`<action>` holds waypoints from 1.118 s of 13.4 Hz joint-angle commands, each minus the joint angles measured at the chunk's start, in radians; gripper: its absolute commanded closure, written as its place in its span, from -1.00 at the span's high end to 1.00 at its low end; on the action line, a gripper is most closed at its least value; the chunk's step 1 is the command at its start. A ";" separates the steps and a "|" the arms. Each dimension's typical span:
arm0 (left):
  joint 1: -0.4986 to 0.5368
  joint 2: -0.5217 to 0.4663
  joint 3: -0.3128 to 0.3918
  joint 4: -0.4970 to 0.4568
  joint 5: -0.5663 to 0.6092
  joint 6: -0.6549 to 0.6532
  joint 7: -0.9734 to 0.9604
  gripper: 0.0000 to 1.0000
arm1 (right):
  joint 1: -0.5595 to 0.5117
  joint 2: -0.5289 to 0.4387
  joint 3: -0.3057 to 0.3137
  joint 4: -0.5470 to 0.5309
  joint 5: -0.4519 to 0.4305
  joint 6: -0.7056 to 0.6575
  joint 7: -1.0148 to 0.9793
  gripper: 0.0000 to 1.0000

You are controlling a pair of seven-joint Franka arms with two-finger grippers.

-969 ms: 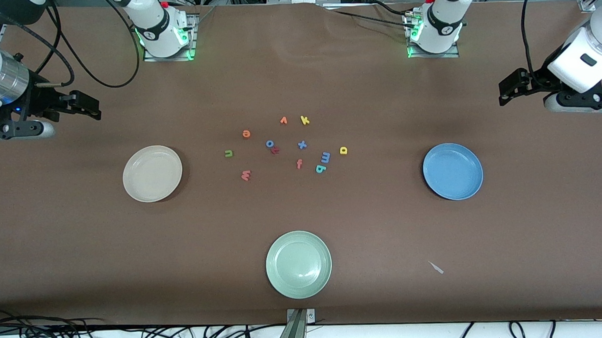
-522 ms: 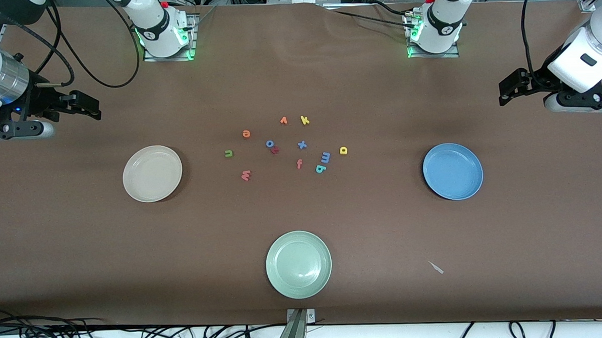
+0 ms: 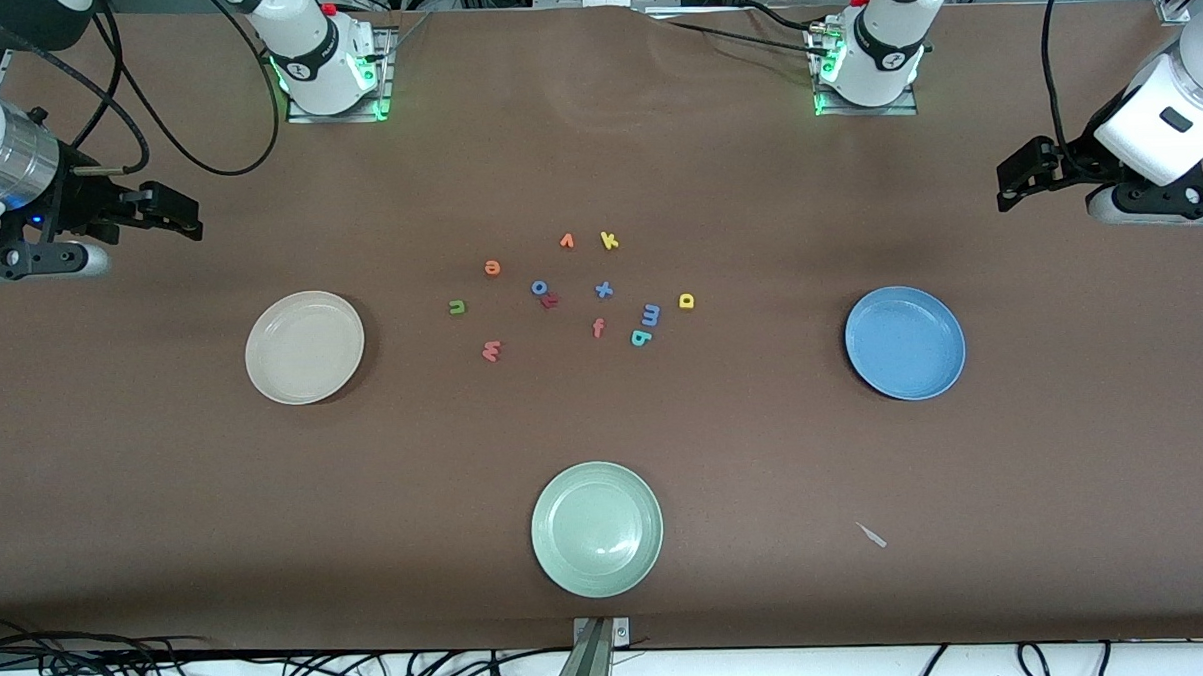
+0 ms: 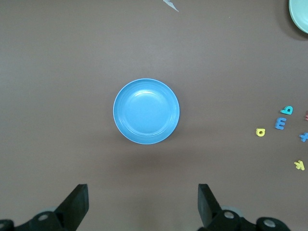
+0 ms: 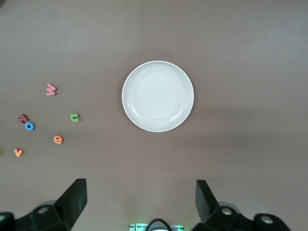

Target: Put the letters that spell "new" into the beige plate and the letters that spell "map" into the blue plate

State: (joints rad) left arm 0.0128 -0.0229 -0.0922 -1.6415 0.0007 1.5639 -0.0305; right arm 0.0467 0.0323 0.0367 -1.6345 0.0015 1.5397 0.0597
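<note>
Both plates apparently bare

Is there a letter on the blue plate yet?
No, the blue plate holds nothing; the yellow p lies on the table beside it.

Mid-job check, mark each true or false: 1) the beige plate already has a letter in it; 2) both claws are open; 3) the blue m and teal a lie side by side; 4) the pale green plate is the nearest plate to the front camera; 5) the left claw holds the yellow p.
1) False. The beige plate holds nothing; the green n, orange e and pinkish-red w lie on the table.
2) True. The left claw and right claw are both open.
3) True. The blue m lies right beside the teal a.
4) True. The pale green plate lies nearest.
5) False. The yellow p lies on the table.
</note>
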 commanded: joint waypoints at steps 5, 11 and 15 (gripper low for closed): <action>-0.002 0.011 -0.004 0.031 0.024 -0.025 0.015 1.00 | 0.001 0.003 -0.011 0.007 0.017 -0.009 -0.012 1.00; -0.004 0.011 -0.007 0.031 0.024 -0.025 0.011 1.00 | 0.001 0.003 -0.011 0.007 0.018 -0.009 -0.014 1.00; -0.010 0.011 -0.007 0.031 0.025 -0.025 0.009 1.00 | 0.001 0.006 -0.024 0.007 0.054 -0.010 -0.014 1.00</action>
State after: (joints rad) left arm 0.0107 -0.0229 -0.0968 -1.6415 0.0007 1.5639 -0.0305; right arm 0.0463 0.0362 0.0296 -1.6346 0.0293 1.5394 0.0597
